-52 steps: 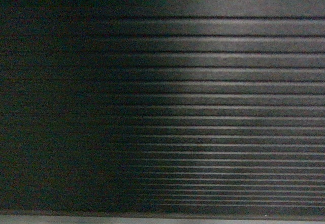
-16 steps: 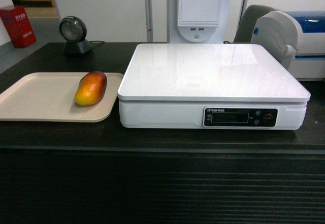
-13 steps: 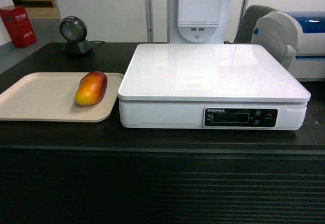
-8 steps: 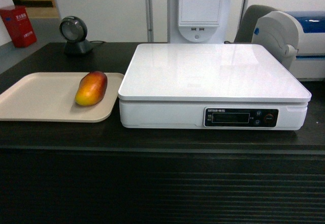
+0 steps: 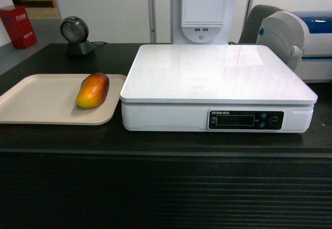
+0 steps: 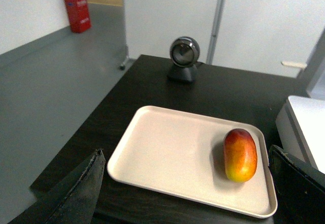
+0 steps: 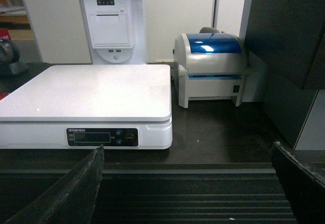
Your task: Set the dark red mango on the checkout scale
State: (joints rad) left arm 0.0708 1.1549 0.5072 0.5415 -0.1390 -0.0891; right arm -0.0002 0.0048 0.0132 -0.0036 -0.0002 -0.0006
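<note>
Both end effectors [image 6: 185,193] [image 7: 188,193] spread wide

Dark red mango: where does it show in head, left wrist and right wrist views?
Head: dark red mango left of centre, on the beige tray, beside the scale.
Left wrist: mango lower right, at the tray's right end.
Right wrist: only a sliver of mango at the left edge, behind the scale.
Shared landmark: the scale, central in head, at the right edge in left wrist, left in right wrist.

Nothing really legible here: the scale [image 5: 218,89] has tiny white lettering above its display [image 7: 101,137], and the red box [image 6: 77,11] has print, both too blurry.
</note>
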